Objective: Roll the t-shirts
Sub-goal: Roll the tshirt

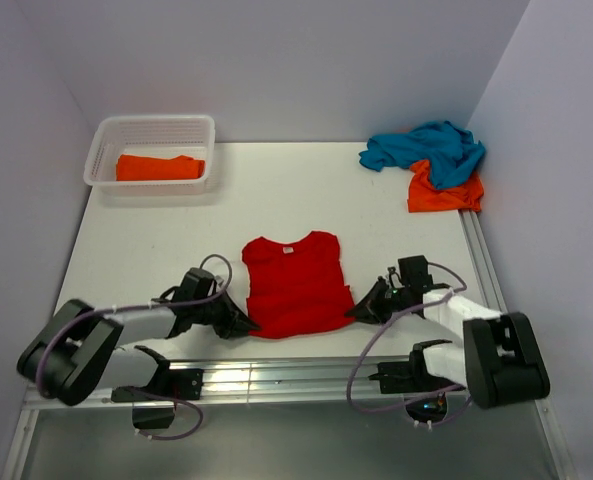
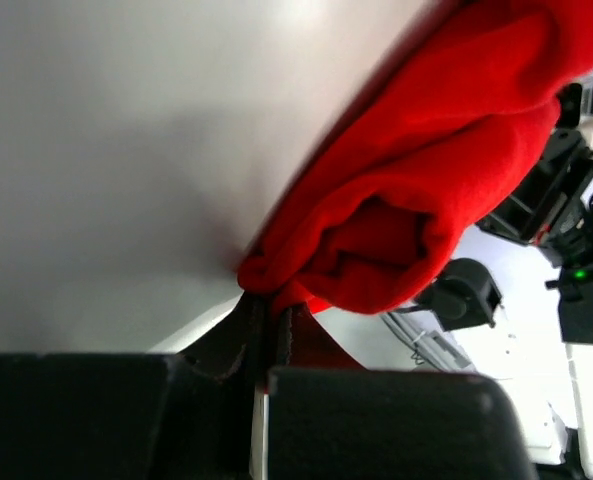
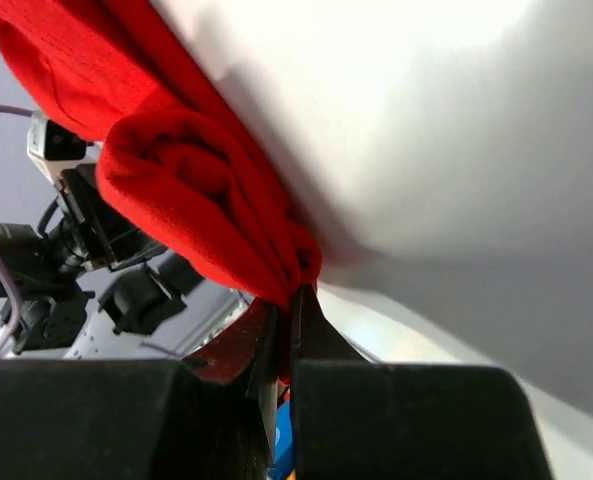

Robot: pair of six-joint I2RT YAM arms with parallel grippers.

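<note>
A red t-shirt [image 1: 294, 283] lies flat in the middle of the table, collar toward the back. My left gripper [image 1: 250, 326] is shut on its near left hem corner; the left wrist view shows bunched red cloth [image 2: 396, 230] pinched between the fingertips [image 2: 276, 320]. At the near right hem corner my right gripper [image 1: 357, 311] is shut on the fabric, and the red cloth [image 3: 206, 200] folds into the closed fingertips [image 3: 288, 318]. A teal t-shirt [image 1: 426, 147] lies on an orange t-shirt [image 1: 444, 192] at the back right. Another orange t-shirt [image 1: 159, 167] lies folded in the basket.
A white lattice basket [image 1: 152, 128] stands at the back left corner. Walls close the table on the left, back and right. An aluminium rail [image 1: 276, 375] runs along the near edge between the arm bases.
</note>
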